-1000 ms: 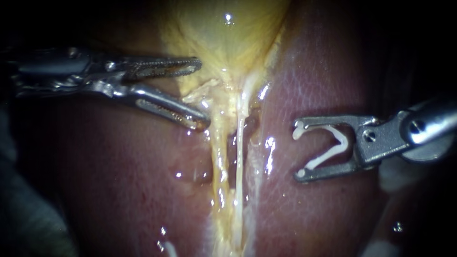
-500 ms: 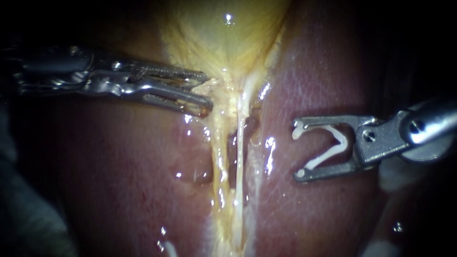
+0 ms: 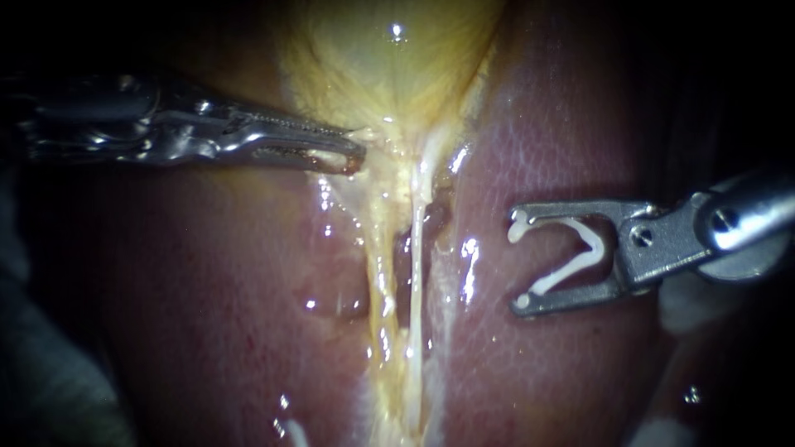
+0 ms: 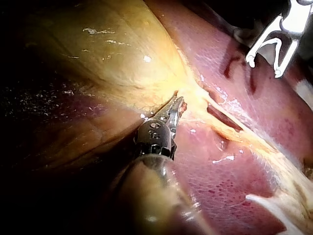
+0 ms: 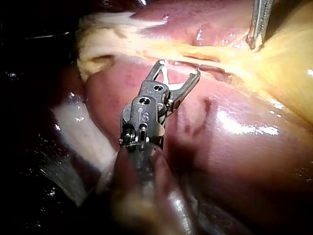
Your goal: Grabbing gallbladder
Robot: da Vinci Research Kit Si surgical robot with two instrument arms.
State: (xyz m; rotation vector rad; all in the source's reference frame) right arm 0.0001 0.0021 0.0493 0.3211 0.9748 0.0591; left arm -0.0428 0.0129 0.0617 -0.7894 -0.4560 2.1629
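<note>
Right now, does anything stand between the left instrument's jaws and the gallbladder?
Nothing visible does. The left instrument is shut on the gallbladder at its narrow end; the right instrument, holding a clip, hangs apart over the liver.

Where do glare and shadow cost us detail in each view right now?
Endoscope view: the edges fall dark, dimming the shaft of the left instrument; glints dot the wet gallbladder. Left wrist view: the clip glares white, detail lost. Right wrist view: a bright streak lies on the liver.
</note>
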